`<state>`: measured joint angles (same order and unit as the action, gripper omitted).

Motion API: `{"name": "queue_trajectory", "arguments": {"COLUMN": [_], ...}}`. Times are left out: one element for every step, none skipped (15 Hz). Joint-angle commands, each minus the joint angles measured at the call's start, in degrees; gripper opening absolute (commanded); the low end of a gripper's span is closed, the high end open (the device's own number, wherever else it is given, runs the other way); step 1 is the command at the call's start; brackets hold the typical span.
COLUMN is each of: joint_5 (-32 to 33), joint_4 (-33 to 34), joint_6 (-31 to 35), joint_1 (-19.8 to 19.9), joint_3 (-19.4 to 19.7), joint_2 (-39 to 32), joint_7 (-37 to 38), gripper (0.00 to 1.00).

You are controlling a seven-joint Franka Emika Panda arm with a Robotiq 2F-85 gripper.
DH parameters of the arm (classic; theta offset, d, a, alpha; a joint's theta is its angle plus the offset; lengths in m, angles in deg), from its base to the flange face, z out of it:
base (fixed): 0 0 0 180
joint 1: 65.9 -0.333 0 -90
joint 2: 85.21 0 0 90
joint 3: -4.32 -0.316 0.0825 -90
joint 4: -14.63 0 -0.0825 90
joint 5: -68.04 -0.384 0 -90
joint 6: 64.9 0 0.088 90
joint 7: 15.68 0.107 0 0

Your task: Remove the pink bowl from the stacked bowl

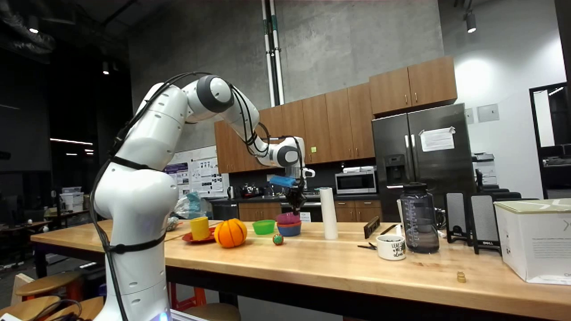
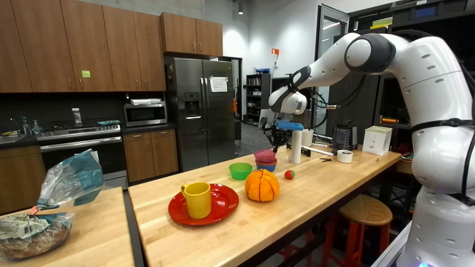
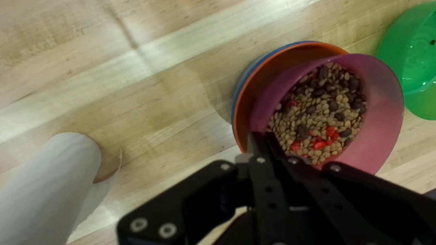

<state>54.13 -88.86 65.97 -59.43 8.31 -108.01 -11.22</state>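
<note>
The pink bowl (image 3: pixel 385 112) is tilted and holds lentil-like grains with dark and red bits. It sits partly inside an orange bowl (image 3: pixel 293 54), which is nested in a blue bowl (image 2: pixel 266 167). The pink bowl shows at the top of the stack in both exterior views (image 1: pixel 288 218) (image 2: pixel 265 155). My gripper (image 3: pixel 261 134) is shut on the pink bowl's near wall, one finger inside and one between it and the orange bowl. The gripper points down over the stack in both exterior views (image 1: pixel 296 211) (image 2: pixel 275 150). No separate purple bowl shows.
A green bowl (image 3: pixel 419 61) stands close beside the stack. A white paper roll (image 2: pixel 295 147) stands upright on the other side. An orange pumpkin (image 2: pixel 262 185), a toy strawberry (image 2: pixel 289 174) and a red plate (image 2: pixel 228 193) with a yellow mug (image 2: pixel 198 200) share the table.
</note>
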Motion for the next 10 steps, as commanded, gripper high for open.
{"name": "queue_trajectory", "arguments": {"joint_5": [-3.1, -3.4, -3.9, -4.0, -4.2, -4.4, -4.6, -4.8, -4.9, -5.1], "joint_4": [-0.4, -0.5, -0.7, -0.9, -1.1, -1.3, -1.4, -1.7, -1.9, -2.3], "joint_6": [-2.5, -2.8, -3.3, -3.5, -4.0, -4.5, -5.1, -5.9, -6.5, -7.4], "joint_1": [2.3, 2.7, 3.1, 3.4, 3.8, 4.2, 4.6, 5.0, 5.4, 5.8], "joint_3": [-1.0, -0.8, -0.8, -0.6, -0.5, -0.4, -0.3, -0.2, 0.0, 0.0], "joint_2": [2.3, 2.7, 3.1, 3.5, 3.9, 4.4, 4.7, 5.0, 5.3, 5.8], "joint_7": [-3.7, -4.4, -5.2, -6.0, -6.7, -7.3, -7.9, -8.7, -9.3, -10.2], "gripper": [0.01, 0.01, 0.01, 0.01, 0.01, 0.01, 0.01, 0.01, 0.01, 0.01]}}
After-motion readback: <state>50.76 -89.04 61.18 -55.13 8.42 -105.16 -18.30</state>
